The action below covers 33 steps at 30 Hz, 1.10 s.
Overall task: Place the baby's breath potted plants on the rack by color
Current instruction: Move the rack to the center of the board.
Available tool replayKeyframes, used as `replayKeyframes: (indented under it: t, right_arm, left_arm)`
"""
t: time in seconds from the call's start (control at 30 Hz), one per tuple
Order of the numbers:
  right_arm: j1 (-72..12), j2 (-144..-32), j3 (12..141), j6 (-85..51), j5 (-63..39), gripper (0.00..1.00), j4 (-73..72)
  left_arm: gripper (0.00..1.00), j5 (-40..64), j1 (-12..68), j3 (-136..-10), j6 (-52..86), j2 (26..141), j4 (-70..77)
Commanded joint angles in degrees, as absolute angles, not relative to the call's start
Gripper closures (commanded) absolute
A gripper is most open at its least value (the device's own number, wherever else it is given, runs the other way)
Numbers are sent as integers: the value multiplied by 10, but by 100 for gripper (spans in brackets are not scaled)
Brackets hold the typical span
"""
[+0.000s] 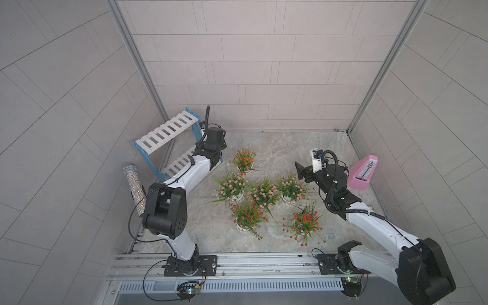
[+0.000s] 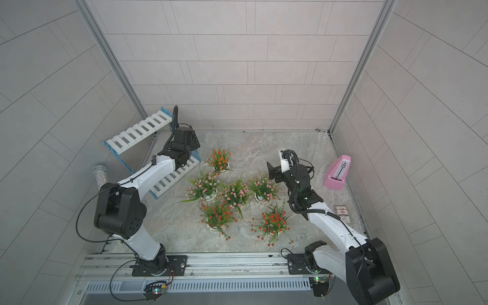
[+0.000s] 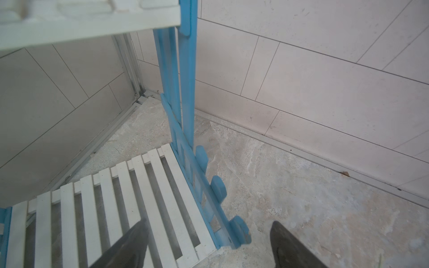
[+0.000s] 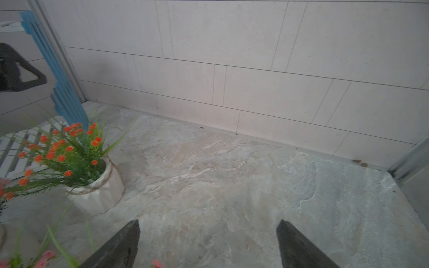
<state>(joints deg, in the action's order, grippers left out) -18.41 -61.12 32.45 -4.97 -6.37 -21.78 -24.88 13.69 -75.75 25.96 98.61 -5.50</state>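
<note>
Left hand (image 3: 208,221) spreads wide, empty; a blue-sided, white-slatted rack (image 3: 186,81) lies just beneath it. Right hand (image 4: 209,220) is also wide, empty.

Pink metronome (image 1: 363,173) on marbled tabletop (image 1: 277,148), glittery silver microphone (image 1: 134,188) at the opposite side, pale tiled walls (image 1: 250,66)

Pale tiled walls (image 1: 250,66) stand at nine, twelve and three o'clock; grey marbled floor (image 1: 277,148) under soft, even light; a metal rail (image 1: 250,264) at six.

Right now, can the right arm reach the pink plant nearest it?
Probably yes: the right gripper is open and close beside that pink plant, with nothing between them.
</note>
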Motion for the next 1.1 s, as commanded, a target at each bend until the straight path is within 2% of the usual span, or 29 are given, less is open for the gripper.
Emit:
replayKeyframes:
  t: [0.0,0.17,0.3,0.47,0.77,0.83,1.07]
  right_arm:
    - [-199,-578,322,-72,-102,7,-186]
    - [-210,-567,307,-86,-105,9,-211]
    - [-217,-575,299,-85,-110,10,-222]
    - [-222,-578,284,-83,-108,12,-235]
    - [-229,-578,283,-83,-107,12,-242]
    - [-230,-578,282,-83,-105,12,-242]
    - [-233,-559,282,-77,-89,12,-229]
  left_arm:
    - [16,-275,140,-806,327,1023,-115]
    - [21,-287,140,-859,368,1078,-140]
    - [29,-291,140,-883,392,1107,-154]
    - [55,-279,141,-899,391,1135,-150]
    - [86,-265,159,-889,363,1134,-144]
    - [89,-262,167,-887,358,1133,-142]
    - [89,-263,208,-883,357,1127,-134]
